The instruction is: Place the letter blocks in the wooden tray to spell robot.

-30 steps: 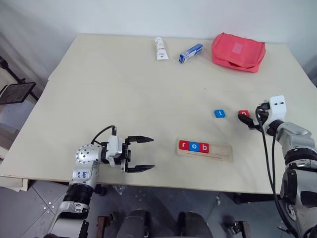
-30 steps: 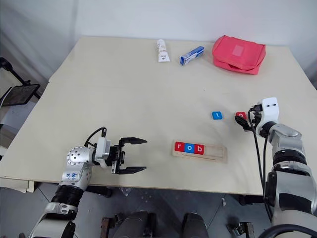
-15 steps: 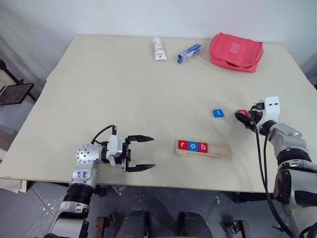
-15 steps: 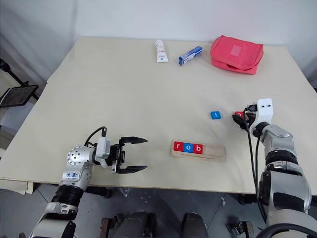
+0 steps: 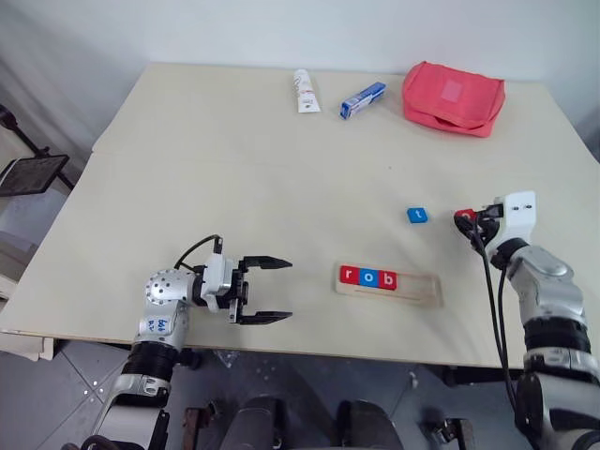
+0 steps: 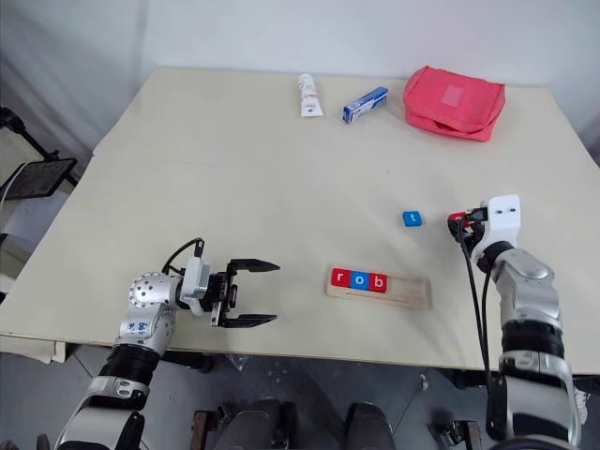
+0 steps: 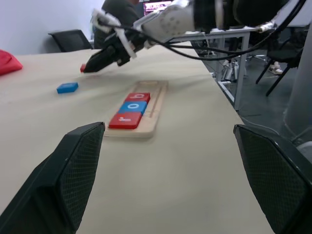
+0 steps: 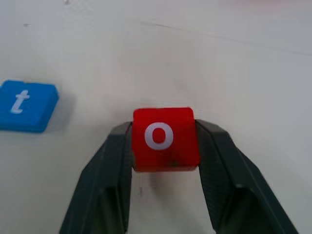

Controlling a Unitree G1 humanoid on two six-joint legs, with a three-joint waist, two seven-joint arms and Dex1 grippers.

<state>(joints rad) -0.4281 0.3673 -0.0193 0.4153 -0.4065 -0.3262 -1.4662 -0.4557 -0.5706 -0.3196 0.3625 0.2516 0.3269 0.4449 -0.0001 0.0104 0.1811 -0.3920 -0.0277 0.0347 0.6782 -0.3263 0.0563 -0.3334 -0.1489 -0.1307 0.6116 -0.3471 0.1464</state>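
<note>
Right gripper (image 8: pixel 163 146) clamped on red o block (image 8: pixel 164 138) at table's right, blue t block (image 5: pixel 417 215) just left of it, wooden tray (image 5: pixel 412 290) near front edge holding r, o, b, left gripper (image 5: pixel 265 292) spread wide at front left.

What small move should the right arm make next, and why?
Probably carry the red square o tile, pinched in the right end effector, over to the pale wooden tray: the tray holds r, o, b, with its next slot bare.

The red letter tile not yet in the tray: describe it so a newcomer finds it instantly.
Start at the long pale-wood tray near the table's front edge, then look beyond its right end. The right gripper pinches a small red square tile with a white "o"; its blue neighbour tile reads "t".
</note>
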